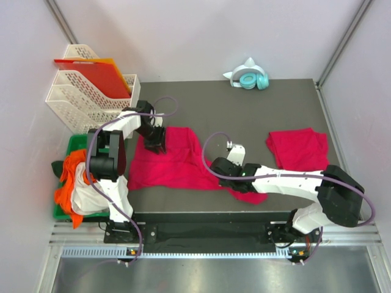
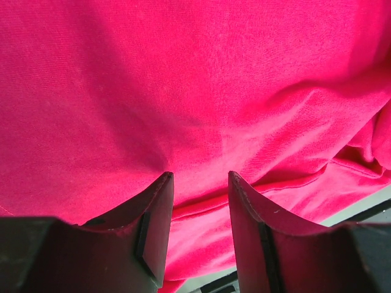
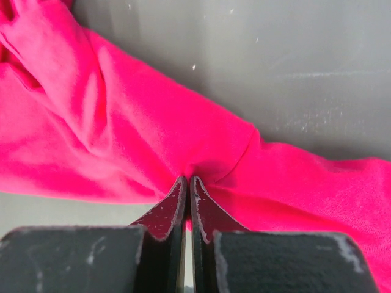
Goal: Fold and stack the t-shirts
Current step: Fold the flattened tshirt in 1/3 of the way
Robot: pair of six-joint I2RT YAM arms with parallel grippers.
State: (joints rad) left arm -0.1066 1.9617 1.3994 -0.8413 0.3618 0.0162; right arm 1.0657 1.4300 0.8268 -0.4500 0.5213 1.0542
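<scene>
T-shirt (image 1: 177, 165) stretches left-right across table, right claw (image 3: 188, 180) pinching its near edge, left claw (image 2: 200, 178) parted over it.

Pale lilac walls (image 1: 201, 36) on three sides — even, soft light. Dark grey tabletop (image 1: 244, 110); aluminium rail (image 1: 214, 250) along near edge, grey floor (image 1: 208, 276) below.

Overhead cam, wrist cams close on t-shirt (image 1: 177, 162)
</scene>
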